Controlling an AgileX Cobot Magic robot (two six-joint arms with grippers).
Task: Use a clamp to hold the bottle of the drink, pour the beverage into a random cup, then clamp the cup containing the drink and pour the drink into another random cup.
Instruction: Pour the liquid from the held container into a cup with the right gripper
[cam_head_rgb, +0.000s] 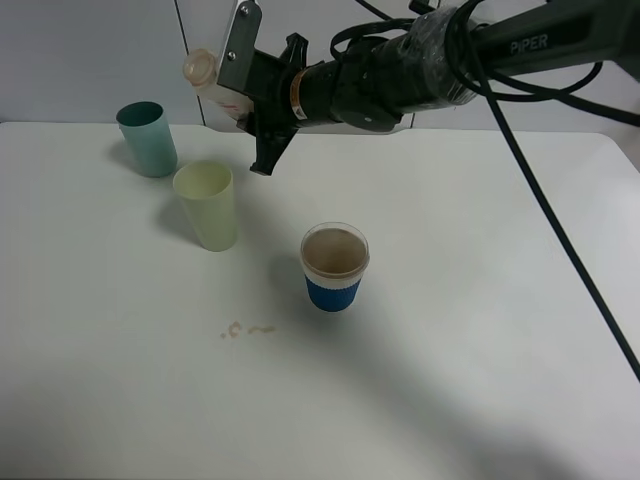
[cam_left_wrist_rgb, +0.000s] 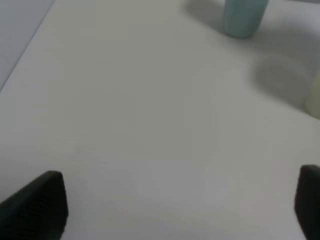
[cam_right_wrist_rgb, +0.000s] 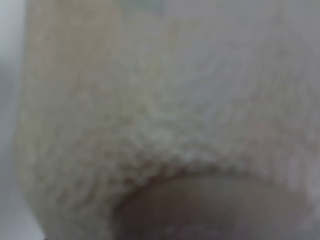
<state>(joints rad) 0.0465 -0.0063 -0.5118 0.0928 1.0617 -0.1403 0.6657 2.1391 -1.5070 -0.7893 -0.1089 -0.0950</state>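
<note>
My right gripper (cam_head_rgb: 243, 92) reaches across to the back left and is shut on the drink bottle (cam_head_rgb: 204, 74). It holds the bottle tilted in the air, mouth to the left, above and behind the pale yellow cup (cam_head_rgb: 207, 205). The bottle fills the right wrist view (cam_right_wrist_rgb: 150, 110) as a blur. A teal cup (cam_head_rgb: 147, 138) stands at the back left. A clear cup with a blue sleeve (cam_head_rgb: 335, 266) holds brown drink near the middle. My left gripper (cam_left_wrist_rgb: 180, 207) is open and empty over bare table. The teal cup (cam_left_wrist_rgb: 243, 17) and the pale cup's edge (cam_left_wrist_rgb: 315, 95) show ahead of it.
A small brown spill (cam_head_rgb: 246, 329) lies on the white table (cam_head_rgb: 480, 380) in front of the pale cup. The right arm and its cables span the back of the table above the surface.
</note>
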